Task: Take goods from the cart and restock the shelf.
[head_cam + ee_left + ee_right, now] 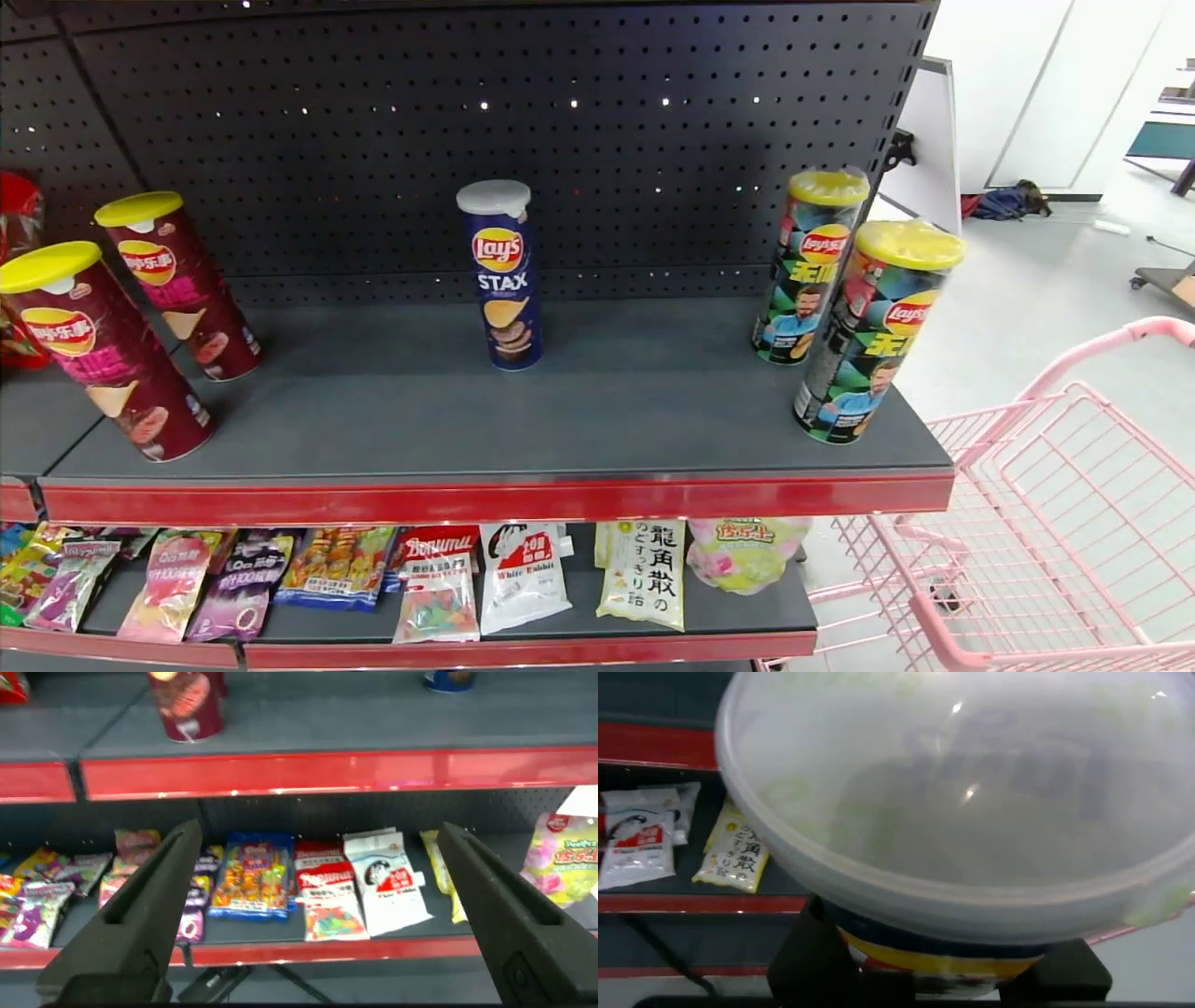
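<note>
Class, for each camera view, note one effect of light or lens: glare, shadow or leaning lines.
Head view: light dots shine through the pegboard; the maroon can leans left, the green can right, likely lens distortion. Left wrist view: the lower shelf lies shaded under the upper shelf. Right wrist view: glare spots on the held can's clear lid.

Shelf (653,411) carries five chip cans (502,275) (snack bags (523,574) below).

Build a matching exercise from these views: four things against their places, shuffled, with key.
Things
1. pink cart
2. clear-lidded can
3. blue can
4. front maroon can

Places
A. upper shelf, middle
B. upper shelf, left end
C. on the floor, right of the upper shelf
D. in the right gripper

Pairs: 1-C, 2-D, 3-A, 4-B
</note>
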`<state>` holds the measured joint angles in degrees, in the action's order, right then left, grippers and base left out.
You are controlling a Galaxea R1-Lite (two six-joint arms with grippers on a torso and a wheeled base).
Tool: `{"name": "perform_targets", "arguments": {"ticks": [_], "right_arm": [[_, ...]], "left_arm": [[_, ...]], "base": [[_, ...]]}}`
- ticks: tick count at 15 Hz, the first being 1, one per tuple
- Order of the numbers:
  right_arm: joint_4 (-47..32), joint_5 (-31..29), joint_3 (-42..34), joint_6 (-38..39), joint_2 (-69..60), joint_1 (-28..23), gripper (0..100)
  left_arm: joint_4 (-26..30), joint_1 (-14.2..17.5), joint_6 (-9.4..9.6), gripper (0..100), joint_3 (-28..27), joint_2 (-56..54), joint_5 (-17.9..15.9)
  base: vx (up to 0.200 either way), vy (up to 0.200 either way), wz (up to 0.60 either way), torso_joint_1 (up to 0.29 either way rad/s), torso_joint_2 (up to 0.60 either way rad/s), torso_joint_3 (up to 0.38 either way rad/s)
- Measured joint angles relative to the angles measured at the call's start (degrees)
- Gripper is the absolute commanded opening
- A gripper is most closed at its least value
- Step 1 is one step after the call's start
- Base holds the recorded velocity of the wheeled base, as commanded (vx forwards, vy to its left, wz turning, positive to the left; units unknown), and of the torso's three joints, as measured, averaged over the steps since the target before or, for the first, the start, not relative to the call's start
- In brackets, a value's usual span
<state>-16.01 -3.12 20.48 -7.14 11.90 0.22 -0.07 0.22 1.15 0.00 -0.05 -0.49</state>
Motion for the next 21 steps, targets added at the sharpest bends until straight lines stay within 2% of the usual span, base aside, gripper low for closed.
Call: {"name": "perform_targets", "arguments": {"ticks": [4, 7, 12, 16, 21], "right_arm": [[0.00, 1.07, 0.00, 0.44, -1.23, 0.02, 0], [-0.13, 6.12, -1.46, 0.57, -2.86, 0.77, 0], [-0.50, 6.75, -2.76, 0.33, -5.32, 1.01, 0], [-0.16, 6.78, -3.29, 0.23, -5.73, 0.96, 0], [-0.13, 7.08, -3.95, 0.22, -5.95, 0.99, 0]], "left_arm": [[0.00, 0.02, 0.00, 100, 0.00, 0.00, 0.05], [0.02, 0.02, -0.02, 100, 0.00, 0.00, 0.05], [0.02, 0.05, 0.00, 100, 0.00, 0.00, 0.02], [0.00, -0.01, 0.00, 100, -0.02, 0.00, 0.05], [0.07, 0.02, -0.11, 100, 0.00, 0.00, 0.02]], "base": [[0.000, 0.200, 0.00, 0.004, 0.00, 0.002], [0.000, 0.200, 0.00, 0.006, 0.00, 0.004], [0.000, 0.000, 0.00, 0.000, 0.00, 0.000], [0.200, 0.000, 0.00, -0.007, 0.00, 0.002], [0.000, 0.000, 0.00, 0.000, 0.00, 0.000]]}}
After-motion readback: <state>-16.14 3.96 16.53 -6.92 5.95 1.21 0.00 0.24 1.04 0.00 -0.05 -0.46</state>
